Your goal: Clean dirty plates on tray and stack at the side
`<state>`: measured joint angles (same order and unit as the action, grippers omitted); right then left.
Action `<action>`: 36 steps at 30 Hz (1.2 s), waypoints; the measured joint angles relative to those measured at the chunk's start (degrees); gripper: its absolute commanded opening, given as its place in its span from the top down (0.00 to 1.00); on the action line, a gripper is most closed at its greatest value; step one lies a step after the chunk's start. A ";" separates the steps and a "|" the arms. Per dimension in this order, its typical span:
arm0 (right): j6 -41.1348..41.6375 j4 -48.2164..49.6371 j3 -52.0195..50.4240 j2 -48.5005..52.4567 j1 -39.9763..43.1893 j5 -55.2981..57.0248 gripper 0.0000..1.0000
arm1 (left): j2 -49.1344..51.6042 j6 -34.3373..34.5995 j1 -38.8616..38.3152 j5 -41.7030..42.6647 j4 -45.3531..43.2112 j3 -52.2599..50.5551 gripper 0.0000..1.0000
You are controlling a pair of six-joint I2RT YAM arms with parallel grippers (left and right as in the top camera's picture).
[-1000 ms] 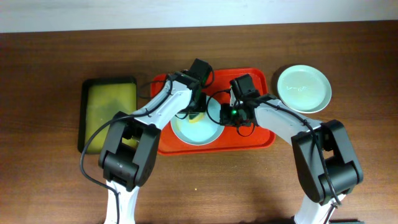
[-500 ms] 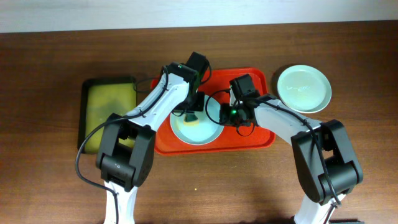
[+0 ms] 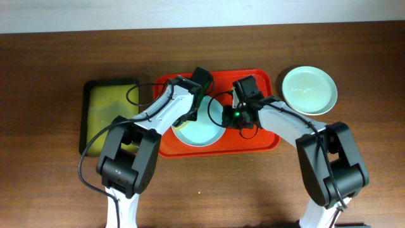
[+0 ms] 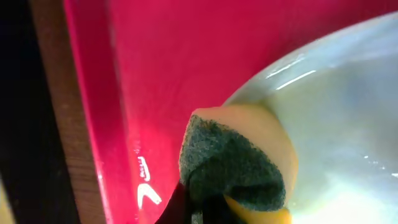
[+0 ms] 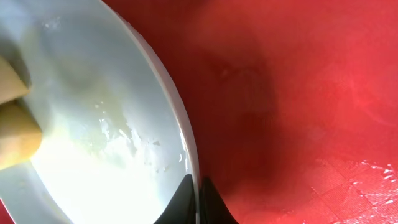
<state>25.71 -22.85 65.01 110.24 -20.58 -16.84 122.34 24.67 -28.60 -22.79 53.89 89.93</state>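
A pale mint-blue plate (image 3: pixel 201 132) lies on the red tray (image 3: pixel 259 136). My left gripper (image 3: pixel 184 117) is shut on a yellow sponge with a dark green scouring face (image 4: pixel 239 165) and presses it on the plate's left rim (image 4: pixel 323 93). My right gripper (image 3: pixel 226 118) is shut on the plate's right rim (image 5: pixel 186 149), one finger on each side. The plate's inside (image 5: pixel 93 143) is wet and smeared. A second mint-blue plate (image 3: pixel 309 90) lies on the table right of the tray.
A smaller black-rimmed yellow-green tray (image 3: pixel 111 114) lies left of the red tray. The red tray's raised left rim (image 4: pixel 99 124) is close beside the sponge. Brown wooden table (image 3: pixel 57 183) surrounds everything.
My left gripper has moved the sponge from the plate's middle to its left rim, towards the tray's left edge. The right gripper has kept its hold on the rim.
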 measured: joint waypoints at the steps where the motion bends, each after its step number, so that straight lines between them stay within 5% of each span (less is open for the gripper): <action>1: 0.02 -0.22 0.00 0.00 0.00 0.42 0.96 | 0.02 0.07 0.02 -1.09 1.29 2.03 1.00; 3: -0.07 -0.26 0.00 0.00 0.13 0.90 0.96 | 0.00 0.26 0.94 -1.73 2.49 7.52 1.00; 10: -0.17 -0.24 0.00 0.00 0.13 0.98 0.96 | 0.00 0.24 1.20 26.27 -6.45 3.93 1.00; 15: -0.22 -0.28 0.00 0.00 0.13 1.09 0.96 | 0.00 0.26 1.05 23.26 -7.32 0.13 1.00; 19: -0.20 -0.24 0.00 0.00 0.13 1.03 0.96 | 0.00 0.22 1.51 8.31 -3.76 -0.22 1.00; 25: -0.24 -0.22 0.00 0.00 0.17 0.85 0.96 | -5.64 0.22 5.51 7.08 -2.60 -0.52 1.00; 30: -0.20 -0.22 0.00 0.00 0.17 0.90 0.96 | -10.80 -2.82 6.27 27.28 -2.86 -2.05 1.00; 36: -0.22 -0.22 0.00 0.00 0.17 0.92 0.96 | -5.27 -3.06 5.35 35.76 -7.32 -8.24 1.00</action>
<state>25.50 -23.07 65.01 110.24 -20.40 -15.92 117.08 21.61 -23.24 12.97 46.57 81.69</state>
